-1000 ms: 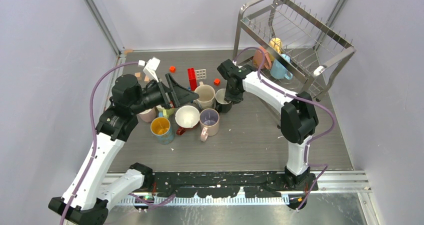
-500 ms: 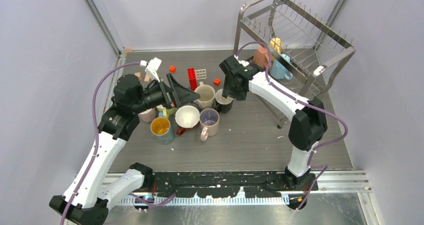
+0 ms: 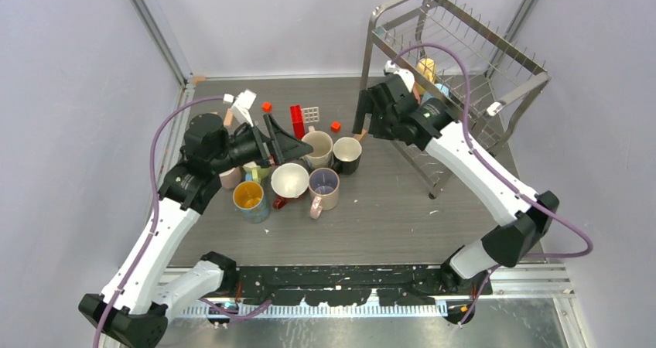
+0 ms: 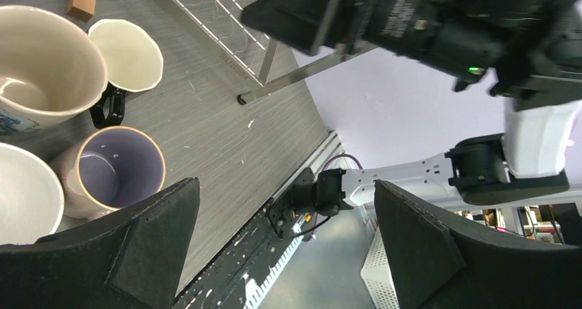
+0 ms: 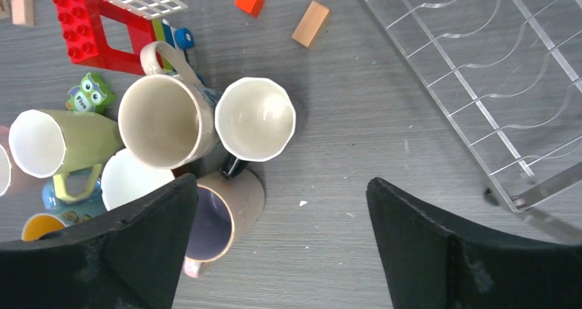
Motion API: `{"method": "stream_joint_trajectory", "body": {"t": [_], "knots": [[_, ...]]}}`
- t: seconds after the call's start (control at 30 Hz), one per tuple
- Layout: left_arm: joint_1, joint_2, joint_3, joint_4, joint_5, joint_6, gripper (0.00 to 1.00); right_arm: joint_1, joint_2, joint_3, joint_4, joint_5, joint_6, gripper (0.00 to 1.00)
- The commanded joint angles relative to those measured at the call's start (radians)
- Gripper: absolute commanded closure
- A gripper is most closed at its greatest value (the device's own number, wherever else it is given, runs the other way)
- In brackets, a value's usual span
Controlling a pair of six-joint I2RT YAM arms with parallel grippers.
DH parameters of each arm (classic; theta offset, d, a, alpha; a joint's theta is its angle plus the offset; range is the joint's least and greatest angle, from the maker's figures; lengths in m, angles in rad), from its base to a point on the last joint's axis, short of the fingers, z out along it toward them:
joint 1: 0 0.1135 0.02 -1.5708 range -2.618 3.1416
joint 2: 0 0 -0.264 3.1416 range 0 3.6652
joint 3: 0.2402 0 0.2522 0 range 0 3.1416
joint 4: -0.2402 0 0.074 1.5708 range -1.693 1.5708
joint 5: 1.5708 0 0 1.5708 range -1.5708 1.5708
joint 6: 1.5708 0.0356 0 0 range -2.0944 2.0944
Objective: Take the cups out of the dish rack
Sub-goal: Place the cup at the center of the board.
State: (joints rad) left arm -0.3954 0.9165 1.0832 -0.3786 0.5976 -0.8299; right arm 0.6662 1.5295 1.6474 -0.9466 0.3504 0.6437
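While your right gripper [image 3: 363, 121] hangs above the table [image 3: 402, 216], between the dish rack [image 3: 464, 50] and the cluster of cups, its fingers stand wide apart with nothing between them. Your left gripper [image 3: 290, 143] is equally spread and empty, poised over the cluster's left side.

Inside the dish rack, one yellow cup [image 3: 426, 69] shows through the wires, just beyond the right arm.

On the table, the beige cup [image 5: 161, 120] and the black cup [image 5: 255, 119] stand mouth-up and touching, both with cream interiors. The pink cup [image 5: 223, 216], just nearer, shows a lavender interior. The green cup [image 5: 62, 143] stands mouth-up, and the blue cup [image 3: 251, 198] has a yellow interior. A red block [image 5: 96, 27] lies just beyond the beige cup.
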Motion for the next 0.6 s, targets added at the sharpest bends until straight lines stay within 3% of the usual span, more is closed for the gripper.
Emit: {"method": "stream_joint_trajectory", "body": {"t": [0.0, 0.3, 0.57], "knots": [[-0.056, 0.03, -0.006, 0.047, -0.056, 0.038, 0.0, 0.003, -0.089, 0.064, 0.012, 0.06, -0.056, 0.0], [-0.28, 0.215, 0.049, 0.134, -0.302, 0.103, 0.0, 0.005, -0.188, 0.175, -0.023, 0.043, -0.087, 0.0], [-0.441, 0.497, 0.22, 0.233, -0.504, 0.229, 0.0, 0.005, -0.28, 0.231, -0.048, 0.07, -0.112, 0.0]]}}
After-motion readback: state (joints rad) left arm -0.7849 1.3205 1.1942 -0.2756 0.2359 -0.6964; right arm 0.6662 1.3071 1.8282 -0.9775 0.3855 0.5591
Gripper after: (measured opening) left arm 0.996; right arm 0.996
